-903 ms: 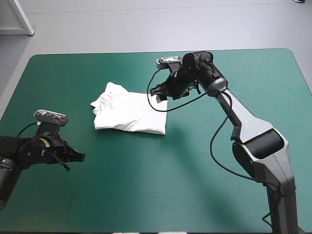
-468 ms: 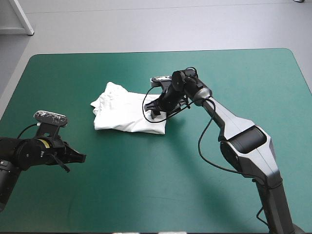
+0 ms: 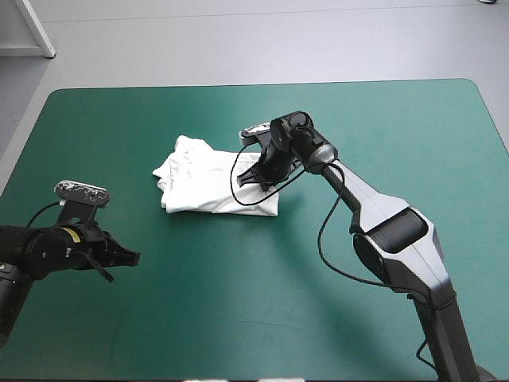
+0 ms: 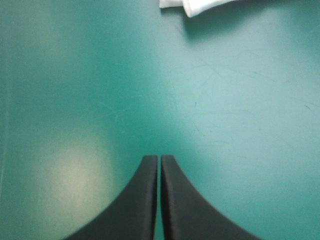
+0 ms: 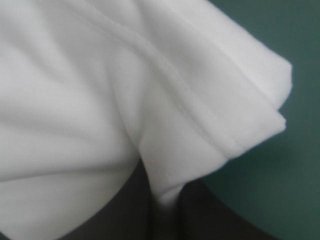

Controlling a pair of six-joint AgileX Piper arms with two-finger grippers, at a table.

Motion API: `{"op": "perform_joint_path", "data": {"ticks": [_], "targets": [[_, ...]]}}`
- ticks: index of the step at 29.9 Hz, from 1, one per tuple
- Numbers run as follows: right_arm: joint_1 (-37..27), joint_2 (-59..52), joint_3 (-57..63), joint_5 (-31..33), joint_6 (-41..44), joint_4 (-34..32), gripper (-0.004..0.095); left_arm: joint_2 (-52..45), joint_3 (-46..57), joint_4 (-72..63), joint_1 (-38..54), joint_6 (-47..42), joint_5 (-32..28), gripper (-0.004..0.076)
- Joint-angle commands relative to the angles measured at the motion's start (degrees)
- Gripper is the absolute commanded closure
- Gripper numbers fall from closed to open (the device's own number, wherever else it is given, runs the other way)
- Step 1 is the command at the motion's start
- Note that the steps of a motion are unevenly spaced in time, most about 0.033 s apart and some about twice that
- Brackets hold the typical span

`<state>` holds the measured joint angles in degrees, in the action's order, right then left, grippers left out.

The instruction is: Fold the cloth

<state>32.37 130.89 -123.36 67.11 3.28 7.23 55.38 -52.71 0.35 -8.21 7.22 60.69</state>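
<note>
My right gripper [image 3: 256, 177] pinches the folded T-shirt [image 3: 203, 187] at its right edge; my left gripper [image 4: 159, 159] hangs closed over the teal-green surface [image 3: 238, 302], well apart

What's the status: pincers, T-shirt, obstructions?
Left pincer shut, over bare cover. Right pincer shut on T-shirt, near its far right corner. T-shirt a folded bundle, mid-table. Nothing in the way.

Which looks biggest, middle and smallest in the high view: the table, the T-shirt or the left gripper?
1. table, by far.
2. T-shirt.
3. left gripper, smaller than the T-shirt despite sitting nearer the camera.
</note>
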Motion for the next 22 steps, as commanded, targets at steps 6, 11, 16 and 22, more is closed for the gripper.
{"op": "perform_joint_path", "data": {"ticks": [6, 11, 16, 22], "targets": [[-5.37, -5.90, -4.15, 0.51, 0.17, -9.16, 0.0925, -0.75, -1.51, -0.82, -0.07, -0.02, -2.00, 0.0705], [-14.71, -6.67, -4.15, 0.51, -0.10, -9.57, 0.0925, -0.75, -1.51, -0.82, -0.07, 0.21, -1.63, 0.0705], [-25.55, -7.81, -4.15, 0.61, -0.25, -10.93, 0.0925, -0.75, -1.51, -0.82, -0.07, 0.92, -1.30, 0.0705], [-36.70, -8.11, -3.90, 0.61, -0.48, -9.61, 0.0925, -0.75, -1.51, -1.53, -0.07, 0.92, -1.21, 0.0705]]}}
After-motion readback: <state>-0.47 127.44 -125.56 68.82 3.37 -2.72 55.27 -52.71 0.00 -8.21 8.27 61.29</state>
